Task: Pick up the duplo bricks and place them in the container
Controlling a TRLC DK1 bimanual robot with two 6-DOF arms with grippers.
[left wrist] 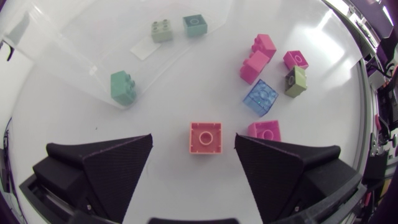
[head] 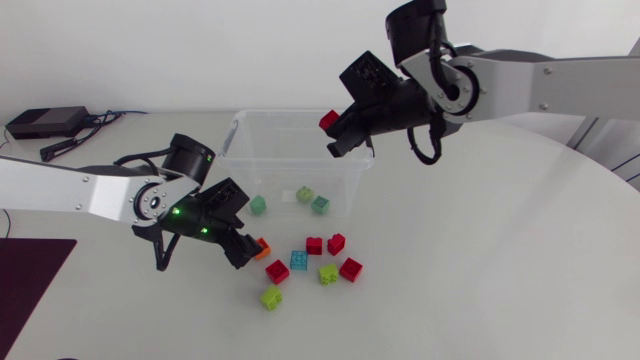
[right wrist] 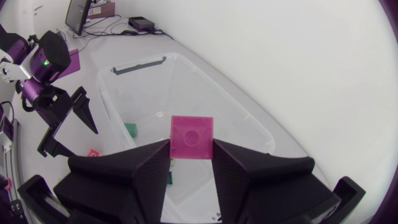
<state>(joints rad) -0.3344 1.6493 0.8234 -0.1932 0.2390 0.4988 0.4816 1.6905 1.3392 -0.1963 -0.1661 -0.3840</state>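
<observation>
A clear plastic container (head: 245, 135) stands at the table's middle back with three greenish bricks (head: 305, 195) inside. Over its far right rim my right gripper (head: 338, 135) is shut on a red brick (head: 328, 121), which shows between the fingers (right wrist: 191, 137) above the container (right wrist: 143, 62). In front of the container my left gripper (head: 248, 252) is low over the table and open. An orange brick (left wrist: 206, 137) lies on the table between its fingers (left wrist: 118, 165), with a gap on each side. Several loose bricks (head: 314, 245) lie to its right.
The loose group holds red bricks (left wrist: 258, 57), a blue one (left wrist: 260, 98), an olive one (left wrist: 296, 81) and a lime one (head: 271, 297) nearest the front. A red brick (left wrist: 264, 130) sits close beside my left gripper's outer finger. A dark mat (head: 30, 275) lies at the front left.
</observation>
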